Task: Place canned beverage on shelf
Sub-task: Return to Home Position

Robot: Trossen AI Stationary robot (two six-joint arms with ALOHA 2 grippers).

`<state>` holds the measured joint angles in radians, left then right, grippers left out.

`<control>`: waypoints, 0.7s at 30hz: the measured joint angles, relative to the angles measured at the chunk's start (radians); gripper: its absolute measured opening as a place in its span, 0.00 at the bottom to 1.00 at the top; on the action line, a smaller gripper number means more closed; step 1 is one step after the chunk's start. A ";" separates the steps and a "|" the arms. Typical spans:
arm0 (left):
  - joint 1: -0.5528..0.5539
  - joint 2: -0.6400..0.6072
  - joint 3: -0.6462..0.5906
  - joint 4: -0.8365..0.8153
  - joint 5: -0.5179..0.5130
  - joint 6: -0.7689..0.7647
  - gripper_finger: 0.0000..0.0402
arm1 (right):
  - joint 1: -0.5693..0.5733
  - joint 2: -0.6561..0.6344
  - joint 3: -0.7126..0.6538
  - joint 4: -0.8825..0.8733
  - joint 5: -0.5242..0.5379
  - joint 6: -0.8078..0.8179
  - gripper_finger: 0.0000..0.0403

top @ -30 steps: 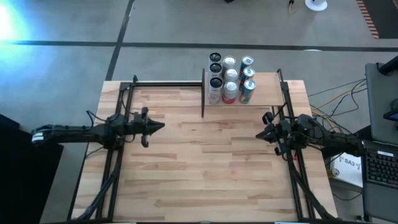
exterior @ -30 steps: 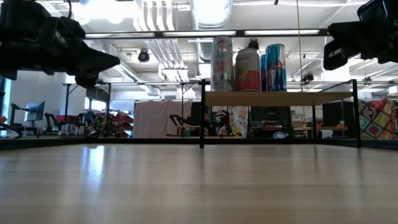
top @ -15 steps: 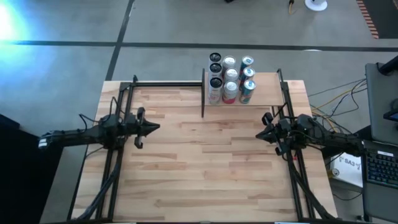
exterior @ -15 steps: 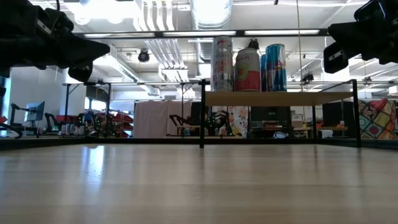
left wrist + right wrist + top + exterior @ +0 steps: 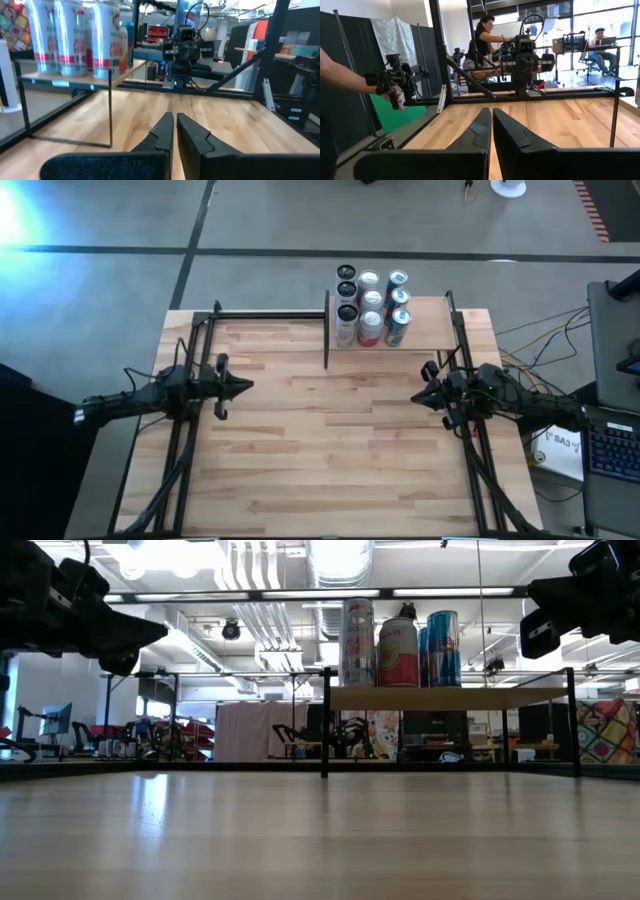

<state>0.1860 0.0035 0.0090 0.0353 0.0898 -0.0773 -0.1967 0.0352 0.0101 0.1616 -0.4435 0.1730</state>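
Several canned beverages [image 5: 370, 305] stand upright on their bottoms on the shelf [image 5: 425, 330], a pale wood panel in black rods at the table's far right. In the low view the cans [image 5: 400, 640] stand on the raised shelf [image 5: 450, 697]. My left gripper [image 5: 249, 387] hovers at the table's left side, level, shut and holding nothing; its wrist view shows the shut fingers [image 5: 175, 122] and the cans [image 5: 75, 35]. My right gripper [image 5: 414, 394] hovers at the right side, shut and holding nothing [image 5: 491, 117].
Black frame rods [image 5: 270, 313] run along the far edge and down both sides of the table. The wood tabletop [image 5: 330, 440] lies bare between the arms. Beyond the table, a person's hand holds a dark device [image 5: 390, 82]; one person stands and another sits farther back. A keyboard [image 5: 610, 450] lies off the right edge.
My left gripper has drawn back toward the table's left edge, staying level and shut. The right arm and the cans have kept still.
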 joint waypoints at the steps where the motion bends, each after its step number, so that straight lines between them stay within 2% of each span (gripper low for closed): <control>1: 0.000 -0.004 0.000 0.003 0.000 0.006 0.00 | 0.000 0.000 0.000 0.000 0.000 0.000 0.02; 21: -0.002 -0.004 0.000 0.041 -0.001 0.013 0.00 | 0.000 0.001 0.000 -0.001 0.000 0.000 0.02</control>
<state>0.1837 -0.0002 0.0088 0.0761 0.0887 -0.0639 -0.1967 0.0360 0.0101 0.1604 -0.4435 0.1726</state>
